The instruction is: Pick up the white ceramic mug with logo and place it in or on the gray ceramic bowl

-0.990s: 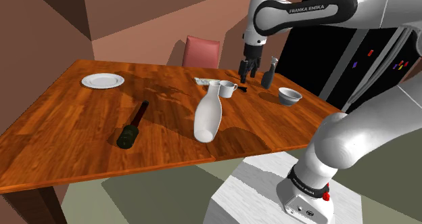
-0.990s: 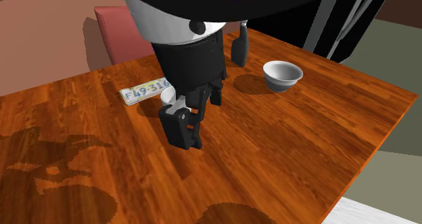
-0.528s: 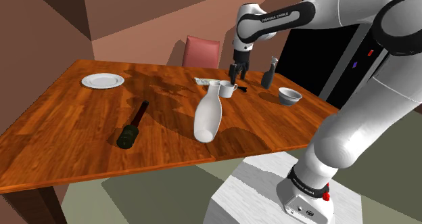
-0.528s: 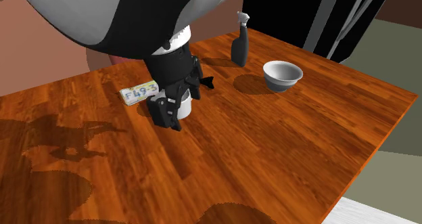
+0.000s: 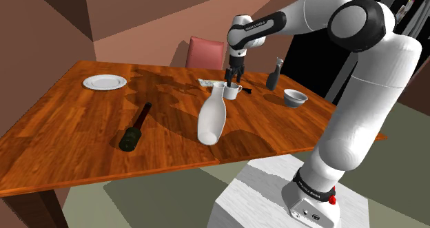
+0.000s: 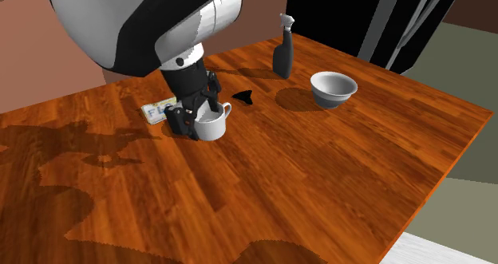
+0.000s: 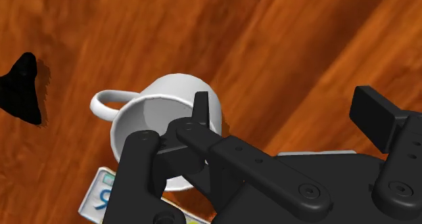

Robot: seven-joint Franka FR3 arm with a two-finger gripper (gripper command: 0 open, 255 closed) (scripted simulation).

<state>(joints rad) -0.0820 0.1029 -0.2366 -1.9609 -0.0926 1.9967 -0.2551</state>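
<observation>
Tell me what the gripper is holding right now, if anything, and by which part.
Nothing yet. The gripper is open at the white mug: one finger is over its opening, and the other stands apart outside it.

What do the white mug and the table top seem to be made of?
White mug with loop handle: smooth, uniform white, probably glazed ceramic, though plain shading leaves it open. Reddish-brown table: wood, shown by grain streaks and plank seams, with a slight gloss.
</observation>
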